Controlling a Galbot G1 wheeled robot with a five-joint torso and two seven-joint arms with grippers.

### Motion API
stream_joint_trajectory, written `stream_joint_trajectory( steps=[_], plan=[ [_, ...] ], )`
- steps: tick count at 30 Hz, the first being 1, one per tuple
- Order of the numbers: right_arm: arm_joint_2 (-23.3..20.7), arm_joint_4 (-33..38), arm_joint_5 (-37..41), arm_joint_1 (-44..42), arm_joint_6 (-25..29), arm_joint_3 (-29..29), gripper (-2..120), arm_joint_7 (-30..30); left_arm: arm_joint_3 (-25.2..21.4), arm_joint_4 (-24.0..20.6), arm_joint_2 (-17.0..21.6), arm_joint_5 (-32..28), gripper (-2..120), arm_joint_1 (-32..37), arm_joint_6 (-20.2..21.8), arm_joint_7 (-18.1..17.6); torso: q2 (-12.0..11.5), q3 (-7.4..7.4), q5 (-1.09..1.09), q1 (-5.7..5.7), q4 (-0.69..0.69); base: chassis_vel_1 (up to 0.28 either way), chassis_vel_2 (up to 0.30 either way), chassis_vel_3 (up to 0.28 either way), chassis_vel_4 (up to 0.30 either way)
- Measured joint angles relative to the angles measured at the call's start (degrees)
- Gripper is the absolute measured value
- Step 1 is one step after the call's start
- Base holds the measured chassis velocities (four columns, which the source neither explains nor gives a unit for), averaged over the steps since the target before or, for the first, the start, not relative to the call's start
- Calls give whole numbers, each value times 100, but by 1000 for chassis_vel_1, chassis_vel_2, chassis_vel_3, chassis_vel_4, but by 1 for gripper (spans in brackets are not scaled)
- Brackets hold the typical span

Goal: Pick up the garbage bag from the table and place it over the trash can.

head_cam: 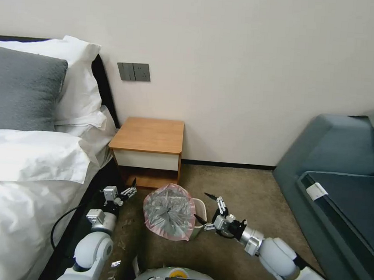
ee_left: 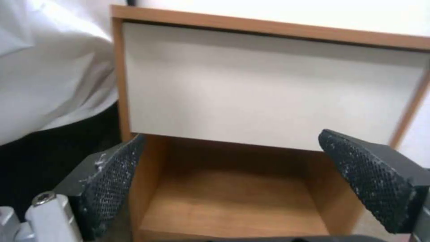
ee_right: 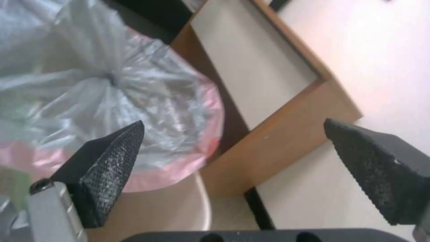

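Two grippers sat low over the carpet (head_cam: 243, 192), one on each side of the bin (head_cam: 198, 220), and both were empty with their fingers spread apart. The bag (head_cam: 169, 211), grey and crinkled with a pink edge, lay draped over the bin's mouth, gathered to a pucker near its middle. It covered most of the opening; the bin's cream rim and wall showed bare on the right side.

Left of the bag, the left gripper (head_cam: 130, 192) hovered near the table (head_cam: 149, 135), pointing at its lower shelf. From the left wrist, its two dark textured fingers (ee_left: 110, 183) framed the table's (ee_left: 268, 28) white drawer front and the wooden shelf below, with nothing between them.

Right of the bin, the right gripper (head_cam: 203, 208) pointed toward the bin's bare rim, its near fingertip just beside the wall; whether it touched could not be told. From the right wrist, its fingers (ee_right: 107, 171) stood wide apart, with the bag (ee_right: 134, 101) and the bin's rim (ee_right: 204, 201) ahead of them and the table (ee_right: 287, 124) beyond.

The table stood against the far wall, its top bare. A bed (head_cam: 24, 174) with white linen and a grey pillow filled the left side. A grey-blue sofa (head_cam: 344, 169) stood at the right.
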Motion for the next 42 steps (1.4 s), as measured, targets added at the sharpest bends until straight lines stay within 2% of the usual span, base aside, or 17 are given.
stream_joint_trajectory(
  steps=[2,3,6,7,8,10,15,21,29,38,41,42],
  plan=[
    [-34,161,107,-42,-3,111,100,59,127,-491,119,-398,99,210,435,16,0,0,-1,0,-1,0,0,0,0],
    [-34,161,107,-42,-3,111,100,59,127,-491,119,-398,99,210,435,16,0,0,-1,0,-1,0,0,0,0],
    [33,305,203,-12,7,171,100,216,282,-1456,325,-1539,99,545,1638,14,1,0,5,0,1,0,0,0,0],
    [33,305,203,-12,7,171,100,216,282,-1456,325,-1539,99,545,1638,14,1,0,5,0,1,0,0,0,0],
    [100,340,216,-5,16,191,100,272,338,-1650,369,-1806,99,608,1901,42,0,0,3,0,1,0,0,0,0],
    [241,395,236,7,27,217,100,360,487,-1787,409,-2023,100,688,2117,215,0,0,3,0,-1,0,0,0,0],
    [461,514,275,-3,45,252,100,430,705,-1630,374,-1881,100,769,2013,495,0,0,2,0,0,0,0,0,0],
    [699,674,279,-84,95,242,100,430,916,-1074,186,-1533,99,555,2101,194,0,0,1,0,0,0,0,0,0],
    [745,701,269,-137,197,219,100,406,944,-405,-87,-1371,99,241,2112,117,0,0,1,0,0,0,0,0,0],
    [738,607,272,-161,347,194,100,408,757,-391,-199,-1228,96,157,2450,66,0,0,1,0,0,0,0,0,0],
    [738,576,277,-160,397,182,100,408,616,-549,-241,-1253,93,115,2909,-100,0,0,2,0,0,0,0,0,0],
    [738,576,277,-160,397,182,100,408,616,-549,-241,-1253,93,115,2909,-100,0,0,2,0,0,0,0,0,0]
  ],
)
